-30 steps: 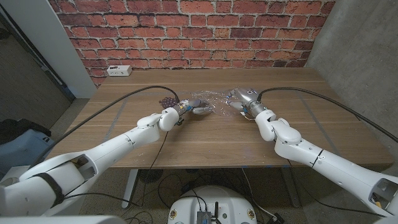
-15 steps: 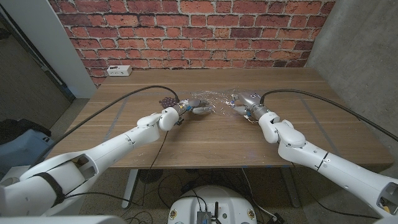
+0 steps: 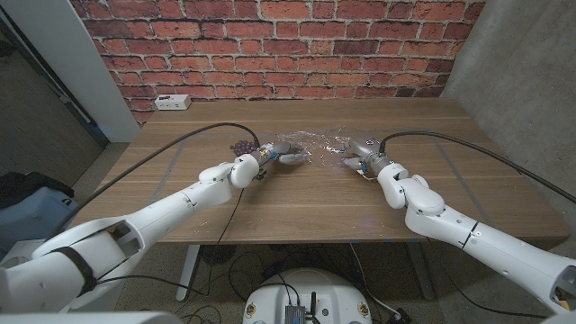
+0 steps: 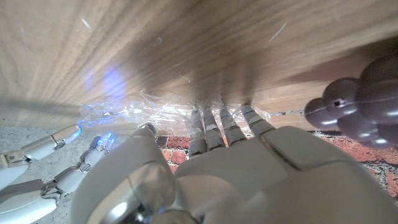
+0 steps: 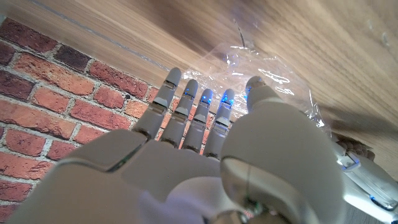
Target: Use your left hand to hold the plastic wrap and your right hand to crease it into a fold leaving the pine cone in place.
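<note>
While pinning the plastic wrap [image 3: 315,144] at mid-desk toward the far edge with the left hand [image 3: 283,155] pressing fingers onto it, draw the loosely spread, empty right hand [image 3: 353,149] slowly across, keeping clear of the pine cone [image 3: 240,146] just beside the left wrist.

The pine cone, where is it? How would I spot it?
Start at the wooden table and follow the robot's left arm to its left hand. Just behind that wrist sits the pine cone, small, dark and knobbly, unlike the clear, glinting plastic wrap beside it.
</note>
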Robot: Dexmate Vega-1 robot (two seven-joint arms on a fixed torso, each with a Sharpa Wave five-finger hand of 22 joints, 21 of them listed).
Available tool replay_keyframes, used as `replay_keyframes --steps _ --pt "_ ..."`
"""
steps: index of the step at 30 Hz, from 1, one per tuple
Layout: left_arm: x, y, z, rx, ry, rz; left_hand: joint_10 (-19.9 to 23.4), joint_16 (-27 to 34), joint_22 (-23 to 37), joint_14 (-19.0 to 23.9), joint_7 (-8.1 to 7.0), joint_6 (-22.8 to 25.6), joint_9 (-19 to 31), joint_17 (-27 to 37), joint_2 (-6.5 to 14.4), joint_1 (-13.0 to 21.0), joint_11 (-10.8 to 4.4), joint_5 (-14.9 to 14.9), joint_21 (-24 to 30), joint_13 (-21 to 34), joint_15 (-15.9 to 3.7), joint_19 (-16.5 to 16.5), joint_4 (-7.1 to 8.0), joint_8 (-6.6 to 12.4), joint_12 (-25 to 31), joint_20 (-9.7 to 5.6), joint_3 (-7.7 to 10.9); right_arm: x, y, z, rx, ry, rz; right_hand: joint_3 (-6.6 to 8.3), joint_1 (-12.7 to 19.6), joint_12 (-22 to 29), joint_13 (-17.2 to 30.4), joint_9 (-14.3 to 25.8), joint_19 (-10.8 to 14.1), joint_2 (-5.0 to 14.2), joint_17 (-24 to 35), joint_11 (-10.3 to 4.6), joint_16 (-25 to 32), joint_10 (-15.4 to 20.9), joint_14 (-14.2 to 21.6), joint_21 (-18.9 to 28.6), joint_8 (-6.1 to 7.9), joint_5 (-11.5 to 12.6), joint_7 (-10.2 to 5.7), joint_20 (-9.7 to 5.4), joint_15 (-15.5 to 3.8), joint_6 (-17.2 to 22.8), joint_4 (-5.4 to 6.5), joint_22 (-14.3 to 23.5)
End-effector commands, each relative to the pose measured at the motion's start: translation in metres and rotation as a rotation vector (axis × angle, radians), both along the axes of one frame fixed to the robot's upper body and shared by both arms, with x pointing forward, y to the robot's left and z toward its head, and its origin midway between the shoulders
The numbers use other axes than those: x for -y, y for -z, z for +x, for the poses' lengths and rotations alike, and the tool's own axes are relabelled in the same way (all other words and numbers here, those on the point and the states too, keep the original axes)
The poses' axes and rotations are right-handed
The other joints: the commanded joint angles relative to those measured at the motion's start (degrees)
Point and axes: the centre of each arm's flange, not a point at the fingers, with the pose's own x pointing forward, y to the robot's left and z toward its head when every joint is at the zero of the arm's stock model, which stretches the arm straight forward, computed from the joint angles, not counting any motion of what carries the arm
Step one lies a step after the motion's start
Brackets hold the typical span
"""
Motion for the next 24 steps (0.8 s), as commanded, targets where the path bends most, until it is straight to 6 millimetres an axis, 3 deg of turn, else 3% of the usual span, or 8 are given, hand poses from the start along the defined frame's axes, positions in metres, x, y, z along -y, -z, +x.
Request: replay_keyframes --steps 1,9,14,24 --pt "0.0033 -0.0004 0.0027 -0.008 0.005 0.006 0.0 0.0 0.3 0.1 0.14 0.0 0.1 0.0 -0.3 -0.4 0.17 0.6 0.4 0.1 -0.02 0.1 -0.32 0.16 -0.1 0.29 0.07 0.0085 0.0085 0.0032 -0.044 0.063 -0.044 0.12 0.0 -0.3 0.2 0.0 -0.5 -1.01 0.2 -0.23 -0.4 -1.2 -0.8 -0.2 -0.39 0.5 -0.12 -0.1 -6.99 -1.4 -0.79 0.1" --pt "0.0054 -0.0013 0.0028 -0.009 0.011 0.009 -0.1 0.0 0.3 0.0 0.19 0.0 0.1 0.1 -0.3 -0.5 0.44 0.6 0.3 0.1 0.0 0.0 -0.32 0.13 -0.1 0.3 0.06 0.0096 0.0102 0.0031 -0.034 0.097 -0.094 0.94 0.9 -1.1 0.3 0.0 -1.0 -2.61 0.2 -0.89 -1.3 -4.9 -2.8 -0.6 -0.94 0.9 -1.04 -0.12 -7.18 -6.7 -2.88 0.1" --pt "0.0061 -0.0017 0.0027 -0.012 0.01 0.009 -0.1 0.0 0.3 -0.1 0.2 -0.1 0.1 0.1 -0.3 -0.7 0.46 0.5 0.3 0.1 0.04 0.0 -0.28 0.11 -0.1 0.3 0.02 0.0079 0.013 0.0017 0.016 0.114 -0.117 1.93 1.8 -1.3 0.4 0.0 -1.3 -3.23 0.5 -1.44 -1.3 -8.2 -3.5 -0.8 -1.34 1.4 -1.65 -0.29 -7.08 -13.5 -4.11 0.1" --pt "0.006 -0.0026 0.0009 -0.01 0.008 0.011 -0.2 0.0 0.4 -0.1 0.28 -0.1 0.1 0.1 -0.3 -1.1 0.15 0.5 0.3 0.1 0.13 -0.1 -0.17 0.13 -0.1 0.37 -0.05 -0.0001 0.0161 0.0108 0.071 0.07 -0.119 2.88 2.8 -0.6 0.3 0.0 -0.3 -2.99 0.7 -2.22 -0.8 -7.7 -2.6 -0.5 -0.16 1.9 -2.4 -0.96 -8.33 -13.3 -4.57 0.1"
